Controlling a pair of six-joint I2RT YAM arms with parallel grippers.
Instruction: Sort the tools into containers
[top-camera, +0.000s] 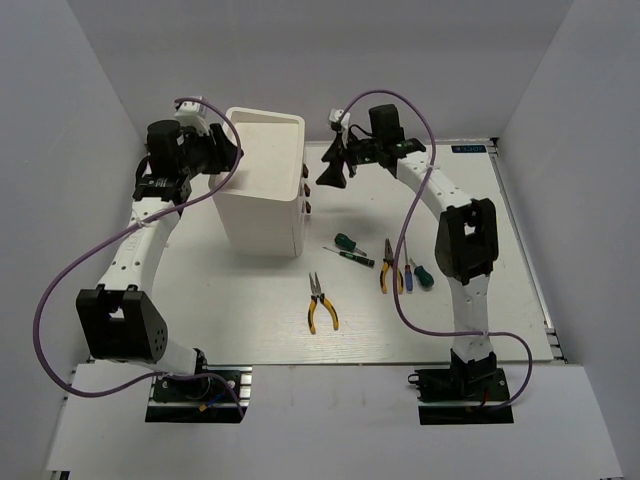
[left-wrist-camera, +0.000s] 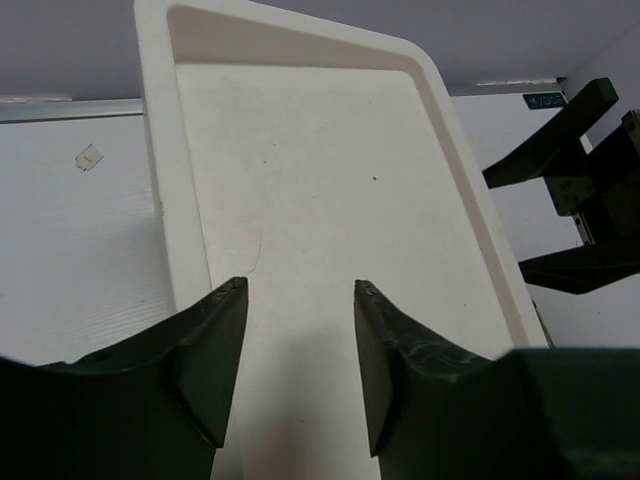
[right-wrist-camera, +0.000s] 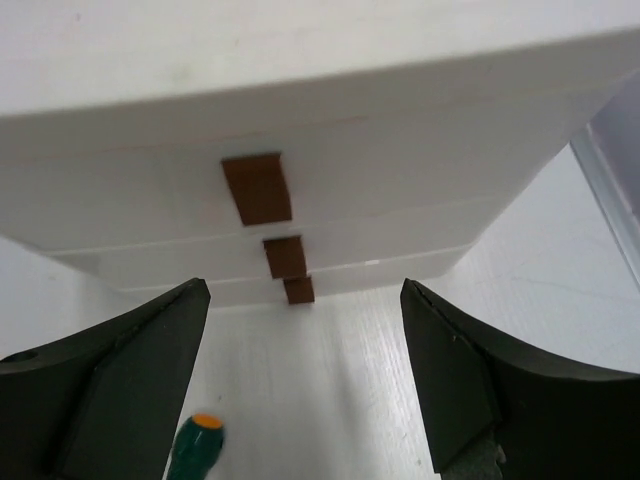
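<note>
White walls box in a white desk (top-camera: 250, 330), and my two arms rise from its near edge. On the left half of that desk stands the tall white cabinet (top-camera: 262, 180), its rimmed top facing up and its drawers (right-wrist-camera: 400, 170) facing right, toward the middle of the desk. Three small brown knobs (right-wrist-camera: 257, 188) run in a line down that face. As far as I can tell, the drawer fronts sit flush.

My left end effector (left-wrist-camera: 300, 290) hangs over the left side of the cabinet's top with its fingers spread. Nothing is between them, and the bare white top shows through the gap. My right end effector (right-wrist-camera: 305, 330) is in the air just right of the cabinet, pointed at the knobbed face. Its fingers are spread wide and empty.

All the tools lie on the desk, right of the cabinet and nearer my bases. The yellow-handled pliers (top-camera: 321, 302) lie alone, closest to me. The orange-and-black pliers (top-camera: 388, 265) lie farther right, just beside a blue-handled screwdriver (top-camera: 408, 275) and a green-handled screwdriver (top-camera: 424, 276). Nearer the cabinet lie another green screwdriver (top-camera: 345, 241) and a thin dark screwdriver (top-camera: 350, 256) just beside it. A green handle with an orange cap shows low in my right wrist view.
</note>
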